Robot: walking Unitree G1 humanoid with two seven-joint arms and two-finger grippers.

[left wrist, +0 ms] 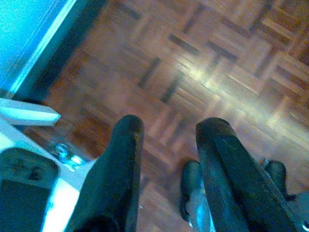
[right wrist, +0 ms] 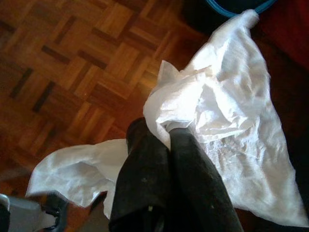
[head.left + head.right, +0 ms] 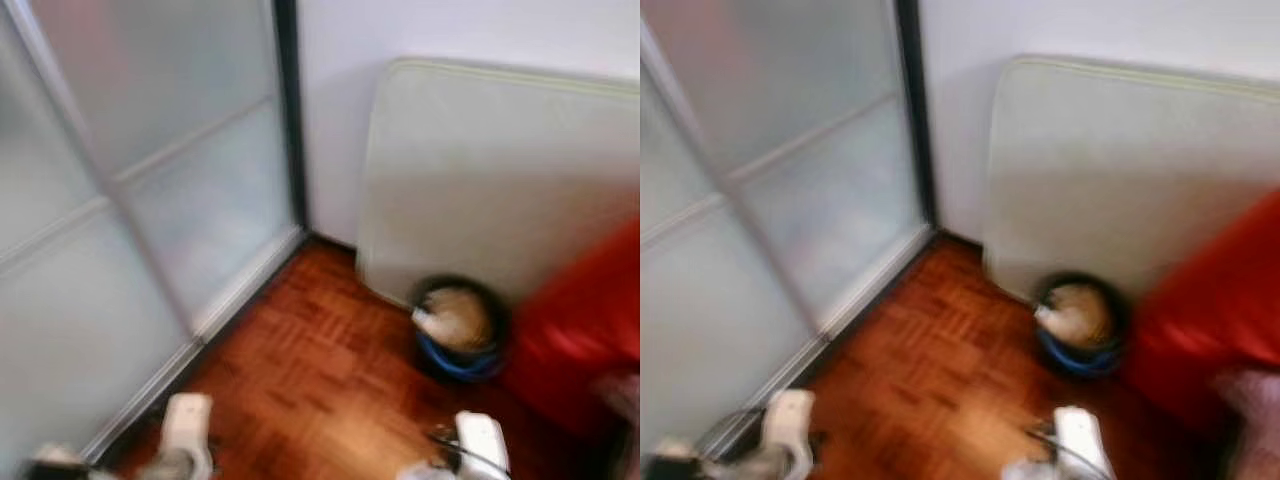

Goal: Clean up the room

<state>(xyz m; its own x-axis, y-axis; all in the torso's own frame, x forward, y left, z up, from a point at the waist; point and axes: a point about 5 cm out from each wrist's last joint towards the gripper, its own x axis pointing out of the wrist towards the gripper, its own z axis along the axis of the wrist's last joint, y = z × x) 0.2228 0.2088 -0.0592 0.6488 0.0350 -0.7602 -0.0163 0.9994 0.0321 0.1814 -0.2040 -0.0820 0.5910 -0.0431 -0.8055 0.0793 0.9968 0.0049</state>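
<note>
My right gripper (image 2: pixel 161 130) is shut on a crumpled white tissue (image 2: pixel 227 121), which hangs over the parquet floor. A small dark bin (image 3: pixel 460 325) with a blue band and some light rubbish inside stands on the floor ahead of my right arm (image 3: pixel 480 440). The bin's blue rim (image 2: pixel 236 6) lies just beyond the tissue in the right wrist view. My left gripper (image 1: pixel 166 125) is open over bare parquet with nothing between its fingers. The head views are blurred.
A large white panel (image 3: pixel 500 170) leans against the wall behind the bin. Frosted glass sliding doors (image 3: pixel 150 180) run along the left. A red object (image 3: pixel 590 320) sits to the right of the bin. Parquet floor (image 3: pixel 310 380) lies open between them.
</note>
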